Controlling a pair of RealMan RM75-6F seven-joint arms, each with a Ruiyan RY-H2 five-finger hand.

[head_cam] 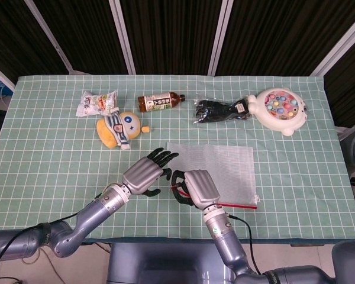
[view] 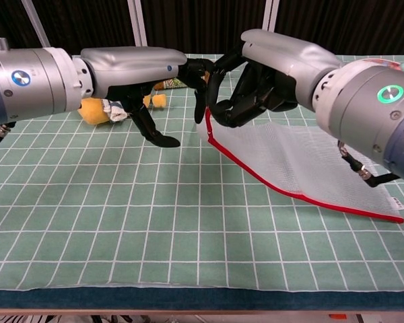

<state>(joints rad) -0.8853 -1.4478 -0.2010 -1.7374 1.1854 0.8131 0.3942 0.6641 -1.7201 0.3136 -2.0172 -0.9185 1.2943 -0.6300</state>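
The right hand (head_cam: 196, 184) has its dark fingers curled around the near left corner of a white mesh zipper pouch (head_cam: 222, 171), pinching the red-edged opening and lifting that corner a little off the cloth. The rest of the pouch lies flat on the green checked tablecloth (head_cam: 47, 171), its red zipper edge (view: 303, 195) running along the near side toward the right. In the chest view the same hand (view: 246, 91) shows its grip closed on the raised corner.

The left hand (head_cam: 145, 173) hangs just beside it, fingers spread apart and holding nothing, the fingertips (head_cam: 165, 157) reaching toward the pouch's left edge; whether they touch the mesh I cannot tell. From the chest camera the left hand (view: 155, 74) is palm down above the cloth with its thumb pointing down at the table.

Farther back, a yellow plush toy (head_cam: 119, 129) in a striped scarf lies on its side, with a crinkled snack packet (head_cam: 96, 103) behind it. A brown tea bottle (head_cam: 160, 102) lies on its side near the middle, a black bundle in clear wrap (head_cam: 220, 110) to its right, and touching that a white round fishing-game toy (head_cam: 281, 110) with coloured pieces.
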